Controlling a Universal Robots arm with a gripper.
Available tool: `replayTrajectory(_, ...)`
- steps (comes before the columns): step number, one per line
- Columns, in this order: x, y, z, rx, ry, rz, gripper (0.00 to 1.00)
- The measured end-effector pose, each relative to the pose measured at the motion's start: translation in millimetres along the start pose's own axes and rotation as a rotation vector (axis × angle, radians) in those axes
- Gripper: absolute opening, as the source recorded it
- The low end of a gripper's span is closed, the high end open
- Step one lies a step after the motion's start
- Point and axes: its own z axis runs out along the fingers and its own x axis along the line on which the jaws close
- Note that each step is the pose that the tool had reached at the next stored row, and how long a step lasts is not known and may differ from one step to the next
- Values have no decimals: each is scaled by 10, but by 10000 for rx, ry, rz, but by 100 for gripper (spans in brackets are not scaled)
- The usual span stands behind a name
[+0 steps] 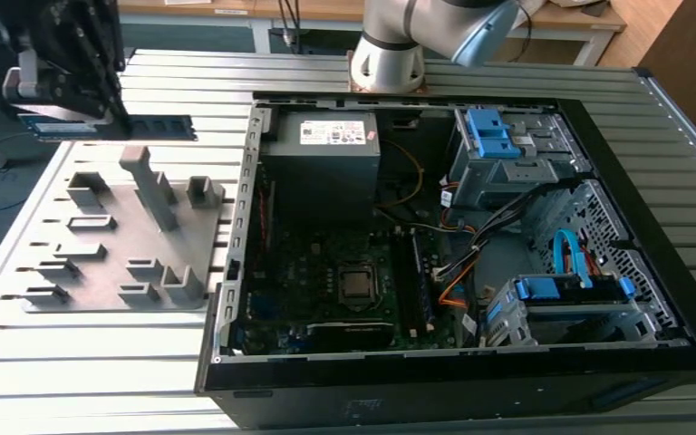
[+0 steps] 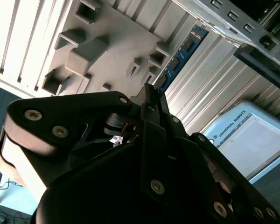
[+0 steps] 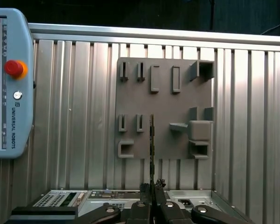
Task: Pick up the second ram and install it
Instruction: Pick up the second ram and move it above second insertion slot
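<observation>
"Above the holder tray, what is the grip doing?"

"Your gripper (image 1: 76, 116) hangs over the far end of the grey holder tray (image 1: 101, 240), at the exterior view's left. The fingers are closed on the second ram (image 1: 160, 128). The stick is level, with its long edge running toward the exterior view's right and both ends poking out past the fingers."

"Touching the tray?"

"No. The stick is in the air, apart from the tray's upright ribs. In the first wrist view you see it (image 3: 152, 140) edge-on, a thin dark line running out from the pinched fingertips (image 3: 144, 187), with the tray (image 3: 163, 100) flat behind it. The second wrist view gives you its face (image 2: 179, 58): a bluish board with a row of dark chips, and the fingertips (image 2: 149, 91) clamped on the middle."

"And the computer?"

"The open computer case (image 1: 445, 385) lies on its side just beside the tray, toward the exterior view's right, with the motherboard (image 1: 323, 263) facing up. Your ram is well apart from that board. Case and tray both rest on the ribbed metal table (image 1: 82, 362). The arm's base (image 1: 387, 63) stands at the table's far edge. A teach pendant (image 3: 9, 84) lies on the table near the tray in the first wrist view."
</observation>
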Motion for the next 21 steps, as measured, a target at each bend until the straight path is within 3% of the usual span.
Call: replayTrajectory(21,11,-681,-12,-24,0,1,14)
